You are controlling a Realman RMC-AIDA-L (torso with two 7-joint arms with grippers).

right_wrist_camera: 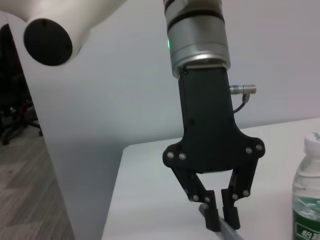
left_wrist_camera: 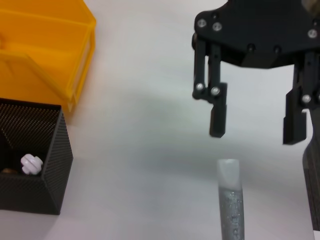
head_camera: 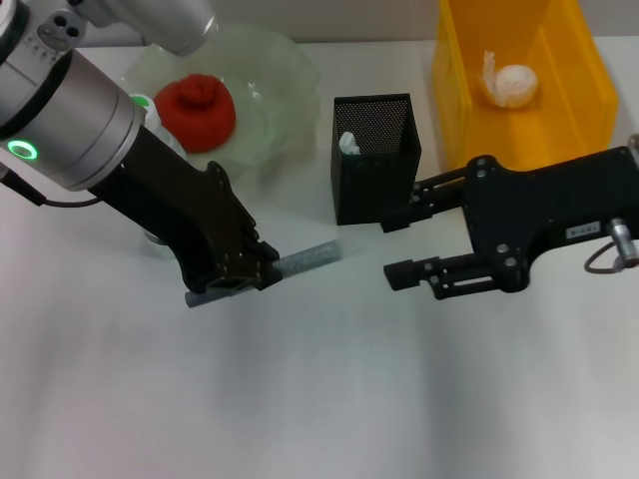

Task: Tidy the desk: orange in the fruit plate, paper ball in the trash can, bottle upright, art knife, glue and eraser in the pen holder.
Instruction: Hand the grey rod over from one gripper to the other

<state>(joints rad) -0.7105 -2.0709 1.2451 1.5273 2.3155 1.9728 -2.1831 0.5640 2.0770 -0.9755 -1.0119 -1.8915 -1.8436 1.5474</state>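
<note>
left pincer high over the white counter, clamped narrow on a slim grey glitter-speckled stick with a pale tip, lying near level, tip pointing toward the right pincer; seen from the right wrist as black fingers pinching the grey bar. right pincer spread wide and holding nothing, just beside the tall square black metal-mesh pen holder, one finger close by the holder's foot, the other nearer the stick's tip, apart from it. inside the mesh holder a small white knob-like cap, also visible from the left wrist. squat red-orange round fruit sitting in the wide pale-green glass plate with wavy rim. crumpled white paper ball resting inside the bright yellow rectangular plastic bin, behind the holder. clear plastic bottle with green label standing upright beside the left arm, mostly hidden behind it in the head view
</note>
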